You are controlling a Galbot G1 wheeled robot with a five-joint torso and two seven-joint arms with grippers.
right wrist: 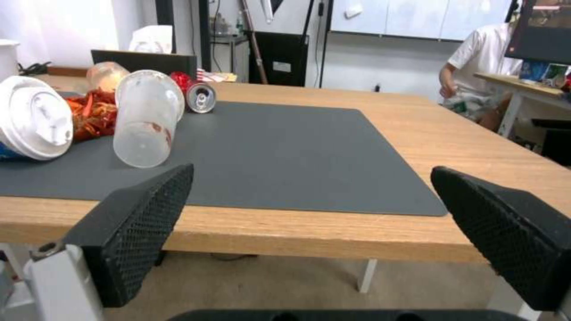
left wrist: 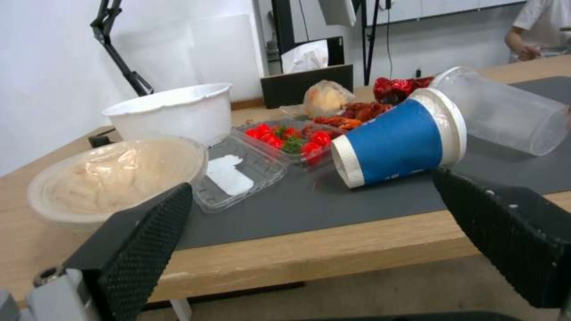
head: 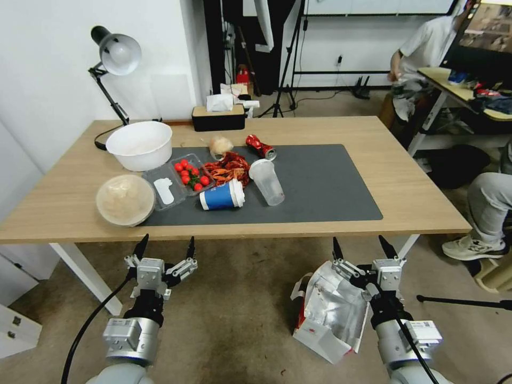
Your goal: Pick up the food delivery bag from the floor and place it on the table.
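Right gripper [head: 366, 246]: raised level with the table's near edge, jaws spread wide and holding nothing; the wrist view looks between the fingers across the table top.
Left gripper [head: 166, 245]: level with it on the left, equally wide open and empty, apparently waiting.
Food delivery bag [head: 330, 314]: lying on its side on the floor [head: 234, 314], just beside the right arm, foil lining facing up. The lift looks not yet begun.
Table [head: 421, 208]: near edge just ahead of both grippers.
Dark mat [head: 325, 186]: its right half is bare, the likeliest open room for the bag.
Clutter: lidded bowl [head: 125, 200], blue cup [head: 221, 196], clear cup [head: 266, 182], tomato tray [head: 191, 174] and white bowl [head: 140, 144] crowd the left half.
Far edge: tissue box [head: 218, 117], desk lamp [head: 114, 58].
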